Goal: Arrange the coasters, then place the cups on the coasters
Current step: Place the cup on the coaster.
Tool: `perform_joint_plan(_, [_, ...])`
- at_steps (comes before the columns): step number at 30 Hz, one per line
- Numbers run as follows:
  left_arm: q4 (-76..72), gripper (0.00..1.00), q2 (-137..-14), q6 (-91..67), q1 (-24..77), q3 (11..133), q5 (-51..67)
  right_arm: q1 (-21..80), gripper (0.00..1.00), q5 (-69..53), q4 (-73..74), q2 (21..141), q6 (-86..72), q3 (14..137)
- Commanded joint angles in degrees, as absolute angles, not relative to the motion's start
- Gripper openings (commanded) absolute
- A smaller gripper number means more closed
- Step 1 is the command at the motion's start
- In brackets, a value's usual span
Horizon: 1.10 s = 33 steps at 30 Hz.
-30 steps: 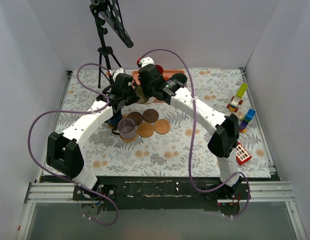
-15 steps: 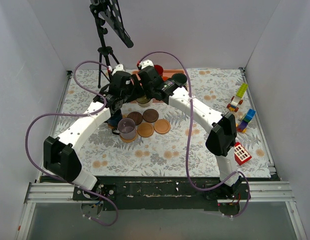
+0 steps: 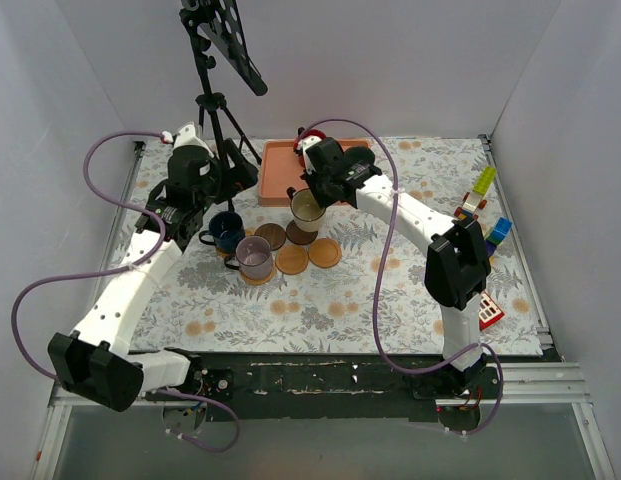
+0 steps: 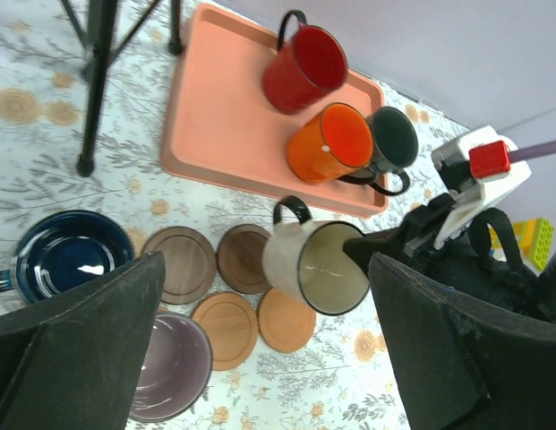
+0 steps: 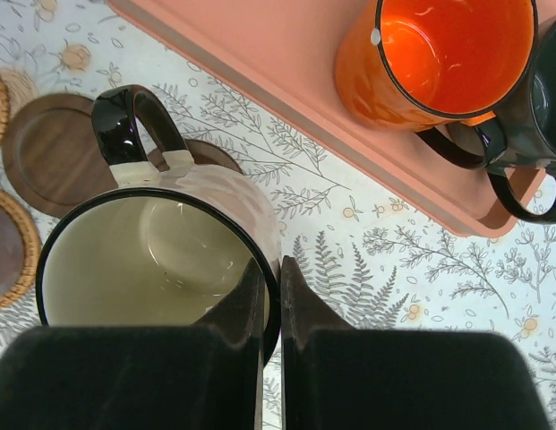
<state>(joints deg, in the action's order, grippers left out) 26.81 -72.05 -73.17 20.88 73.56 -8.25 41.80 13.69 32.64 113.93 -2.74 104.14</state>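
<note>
Right wrist view cuts off most of the dark green cup (image 5: 544, 98).

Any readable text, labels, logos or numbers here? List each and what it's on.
None readable. The cream cup, the pink tray and the coasters carry no print; the toy blocks at the right edge are too small to tell.
</note>
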Motion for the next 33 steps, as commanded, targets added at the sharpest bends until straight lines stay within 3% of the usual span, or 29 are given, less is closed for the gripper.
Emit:
perform_joint_plan(1, [28.9,0.98,-68.6,-71.5,18.3,70.8,-3.7,41.3,0.01,5.9,24.4,107.8,6.4,103.6])
perform_joint_plan(8, [26.7,0.98,-65.4,-71.8,17.0,68.4,-3.5,41.1,0.01,-4.7,23.4,109.6,16.9,103.9])
perform_joint_plan(33, [26.5,0.98,-60.9,-69.2,16.6,65.8,-9.2,41.2,0.01,-12.7,29.2,124.0,22.5,121.1])
